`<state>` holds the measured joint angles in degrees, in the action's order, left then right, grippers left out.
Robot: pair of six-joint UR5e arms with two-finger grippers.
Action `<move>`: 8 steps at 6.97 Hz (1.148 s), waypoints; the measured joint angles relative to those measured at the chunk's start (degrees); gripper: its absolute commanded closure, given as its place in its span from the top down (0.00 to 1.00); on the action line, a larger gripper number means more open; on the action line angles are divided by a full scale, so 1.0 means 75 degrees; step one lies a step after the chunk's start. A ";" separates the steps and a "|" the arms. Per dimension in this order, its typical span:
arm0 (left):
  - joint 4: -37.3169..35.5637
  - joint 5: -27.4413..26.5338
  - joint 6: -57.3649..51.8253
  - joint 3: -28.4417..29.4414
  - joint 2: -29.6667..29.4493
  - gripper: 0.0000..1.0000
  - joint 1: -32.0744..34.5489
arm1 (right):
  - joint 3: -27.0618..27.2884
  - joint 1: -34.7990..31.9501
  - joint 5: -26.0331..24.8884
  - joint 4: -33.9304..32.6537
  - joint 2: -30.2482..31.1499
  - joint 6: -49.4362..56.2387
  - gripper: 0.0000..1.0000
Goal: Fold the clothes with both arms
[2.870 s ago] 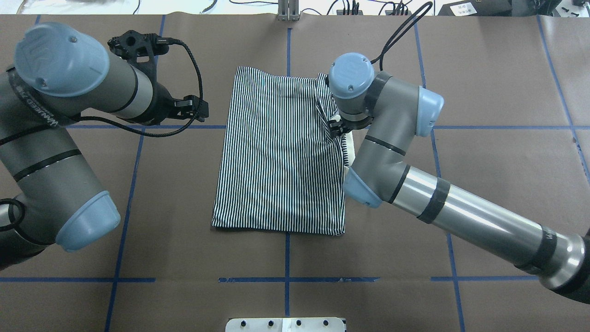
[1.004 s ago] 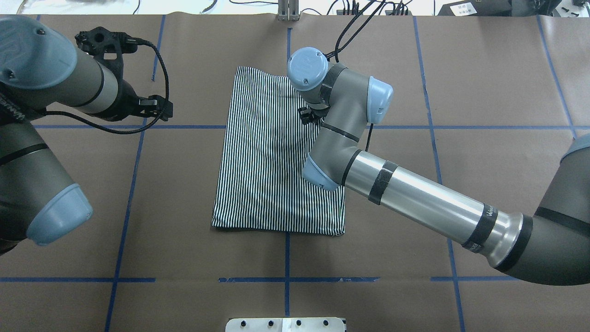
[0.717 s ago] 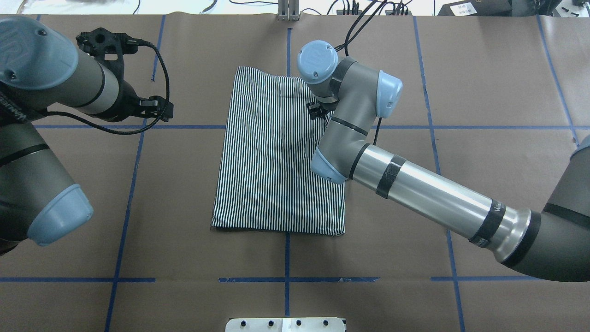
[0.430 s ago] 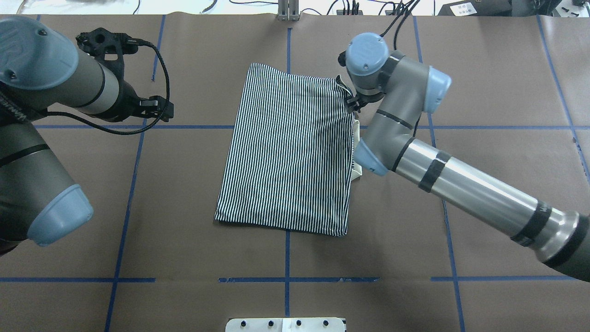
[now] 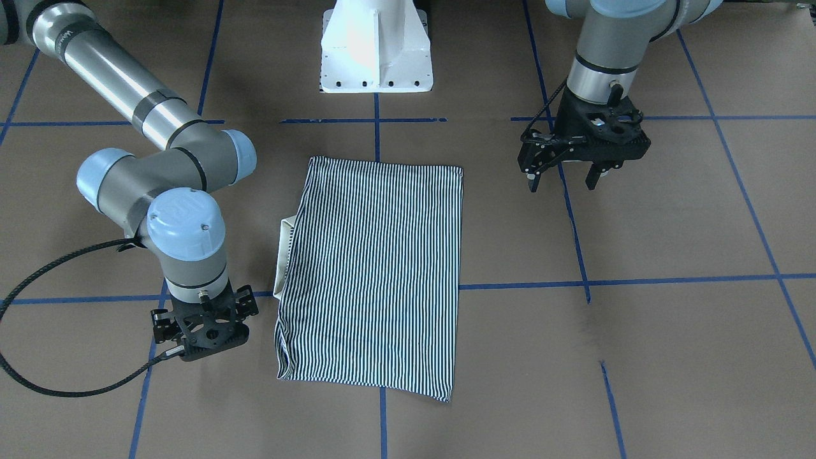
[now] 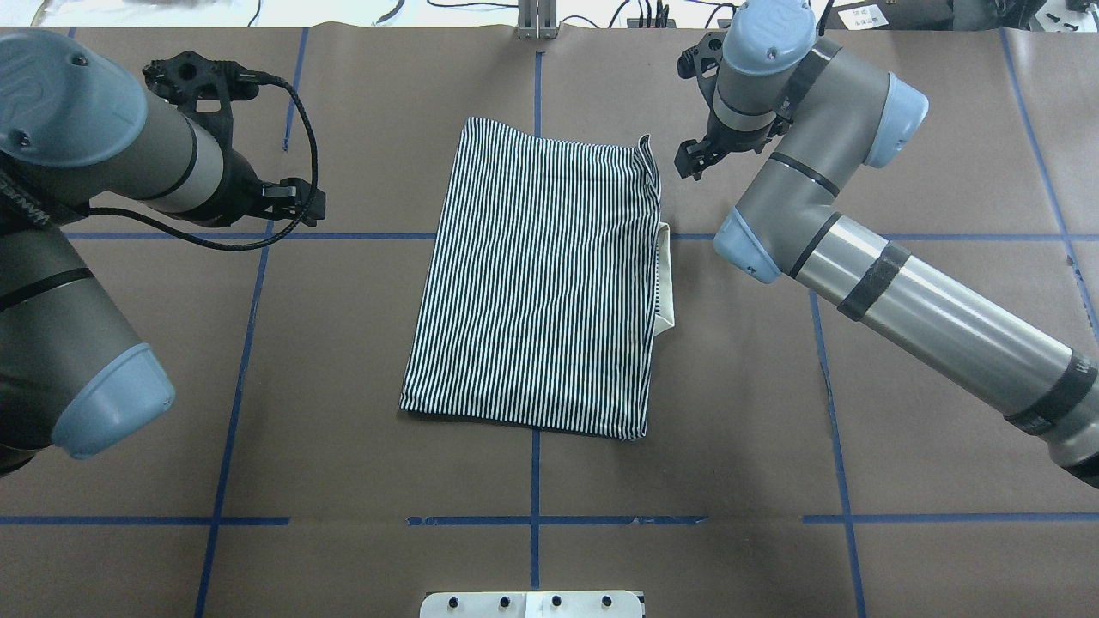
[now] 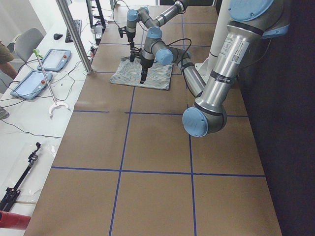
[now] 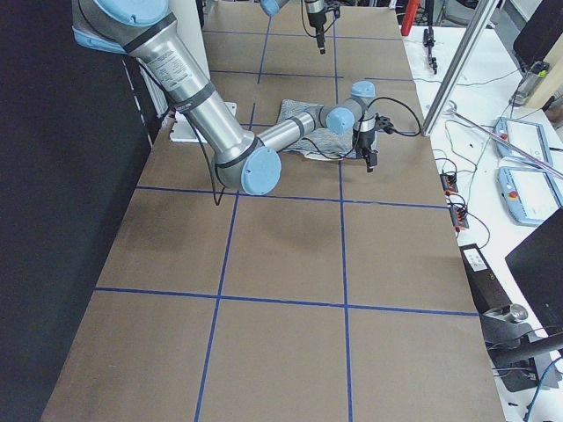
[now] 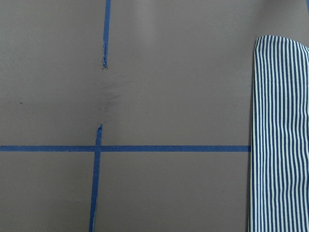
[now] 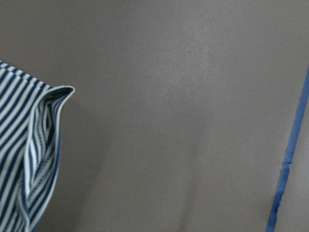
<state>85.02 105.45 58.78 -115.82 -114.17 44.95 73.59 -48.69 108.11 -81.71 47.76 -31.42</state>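
Only blurred lettering, left arm

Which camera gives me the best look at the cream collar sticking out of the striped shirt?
Overhead exterior: the plain cream collar shows unobstructed at the edge of the folded striped polo shirt. Front-facing shows it too; side views too small; wrist views show only stripes.
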 measured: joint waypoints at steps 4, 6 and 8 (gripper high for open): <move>0.0019 0.0018 0.0535 0.0034 -0.0062 1.00 -0.0092 | -0.0468 0.0279 0.0066 0.0072 -0.0701 -0.1250 1.00; 0.0012 0.0007 0.0559 -0.0002 -0.0076 1.00 -0.0098 | -0.1835 0.0455 -0.0542 0.0886 -0.1238 -0.1302 1.00; 0.0008 0.0011 0.0564 -0.0017 -0.0096 1.00 -0.0099 | -0.2295 0.0494 -0.0758 0.1127 -0.1220 -0.1301 1.00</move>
<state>85.08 105.53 63.01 -115.94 -114.89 44.21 56.38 -44.99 102.42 -73.26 38.61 -41.18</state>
